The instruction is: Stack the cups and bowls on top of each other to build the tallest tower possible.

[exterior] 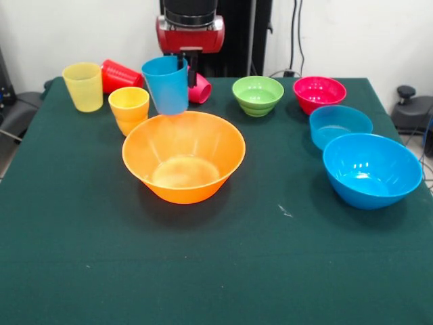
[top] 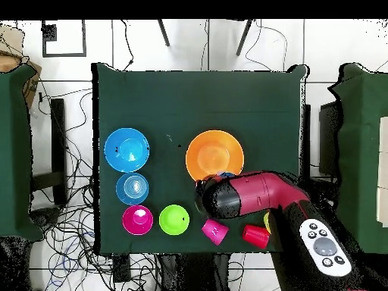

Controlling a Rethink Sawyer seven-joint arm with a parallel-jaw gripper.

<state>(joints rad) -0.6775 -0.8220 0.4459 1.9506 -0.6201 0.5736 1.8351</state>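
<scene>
My gripper is shut on the rim of the light blue cup. It holds the cup mouth up, slightly tilted, just above the far rim of the large orange bowl. The orange cup and the yellow cup stand upright to the left. The red cup and the pink cup lie on their sides behind. The large blue bowl, small blue bowl, magenta bowl and green bowl sit apart on the right. In the overhead view the arm hides the gripper beside the orange bowl.
The green table cloth stretches wide in front of the bowls. A grey stool and cables stand off the table's right edge. In the overhead view other green tables flank both sides.
</scene>
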